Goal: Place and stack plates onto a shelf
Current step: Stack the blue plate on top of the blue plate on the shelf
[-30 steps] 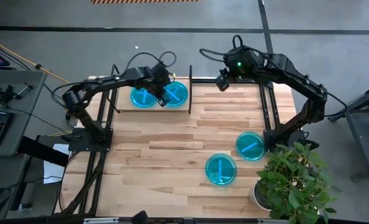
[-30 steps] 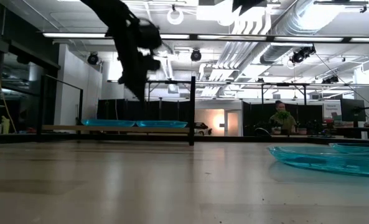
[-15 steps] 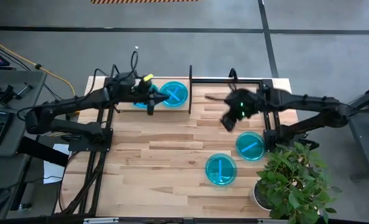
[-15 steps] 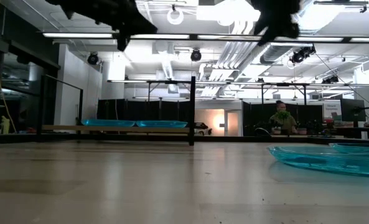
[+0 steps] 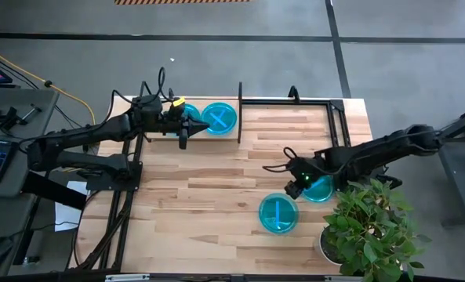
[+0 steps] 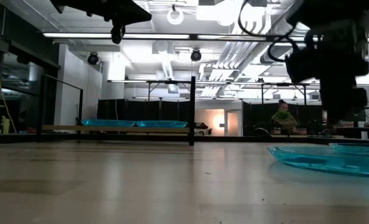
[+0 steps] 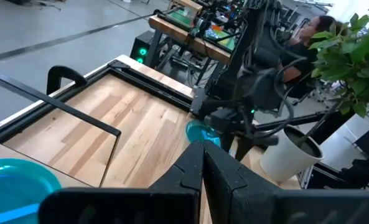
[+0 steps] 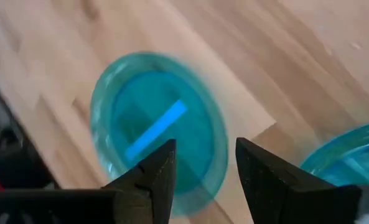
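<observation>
Two cyan plates lie flat on the shelf (image 5: 226,136) at the table's far left: one in full view (image 5: 219,119), the other (image 5: 191,114) partly hidden under my left gripper (image 5: 183,135). That gripper is shut (image 7: 201,155) and hangs high above the shelf's left part (image 6: 117,31). Two more plates rest flat on the tabletop at near right (image 5: 278,213) (image 5: 323,189). My right gripper (image 5: 294,186) is open and hovers just above and between them; its wrist view shows one striped plate (image 8: 153,134) beyond the fingertips (image 8: 206,168) and a second plate's rim (image 8: 352,155).
A potted plant (image 5: 369,227) crowds the near right corner, close to the right arm and the plates. The shelf's black upright divider (image 5: 239,110) and rod frame (image 5: 295,100) run along the far edge. Bare planks lie in the middle of the tabletop (image 5: 208,180).
My left gripper has stayed over the shelf plates and risen. My right gripper has swept from the far edge by the rod frame toward the near right and come down low over the two plates on the tabletop. No plate has moved.
</observation>
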Tool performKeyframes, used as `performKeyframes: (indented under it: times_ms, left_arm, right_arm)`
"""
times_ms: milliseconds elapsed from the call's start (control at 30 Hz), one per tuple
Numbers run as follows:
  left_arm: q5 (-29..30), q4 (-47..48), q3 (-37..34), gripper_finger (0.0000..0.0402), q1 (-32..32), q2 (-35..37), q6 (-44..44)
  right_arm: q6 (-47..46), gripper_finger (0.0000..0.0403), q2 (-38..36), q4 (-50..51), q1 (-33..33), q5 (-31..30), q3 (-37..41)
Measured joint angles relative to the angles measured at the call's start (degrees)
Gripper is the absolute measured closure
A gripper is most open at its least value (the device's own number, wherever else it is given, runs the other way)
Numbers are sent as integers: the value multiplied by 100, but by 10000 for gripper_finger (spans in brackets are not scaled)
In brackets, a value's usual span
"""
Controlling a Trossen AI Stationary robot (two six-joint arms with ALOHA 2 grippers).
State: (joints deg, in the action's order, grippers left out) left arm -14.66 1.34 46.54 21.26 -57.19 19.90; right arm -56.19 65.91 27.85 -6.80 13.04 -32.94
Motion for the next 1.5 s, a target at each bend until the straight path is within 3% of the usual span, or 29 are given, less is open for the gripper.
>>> performKeyframes:
  times_ms: [200, 367, 967, 1067, 1233, 1500]
  left_arm:
    - [4, -19, 0, 401, 2, -2, 55]
    - [16, -52, 0, 401, 2, -2, 101]
    - [31, -79, 0, 401, 3, -2, 205]
    - [68, -67, 0, 401, 2, -2, 204]
    - [341, 91, 0, 401, 12, -4, 203]
    - [352, 94, 0, 401, 15, -7, 81]
  right_arm:
    - [-838, 253, 0, -1108, -313, -592, 557]
    - [-956, 253, 96, -1142, -542, -1007, 627]
    - [-672, 257, 1333, -1914, -960, -1162, 607]
    - [-653, 284, 1344, -1825, -1014, -1242, 602]
    - [-832, 388, 1349, -1639, -1008, -1305, 605]
    - [-921, 400, 1155, -1794, -982, -970, 637]
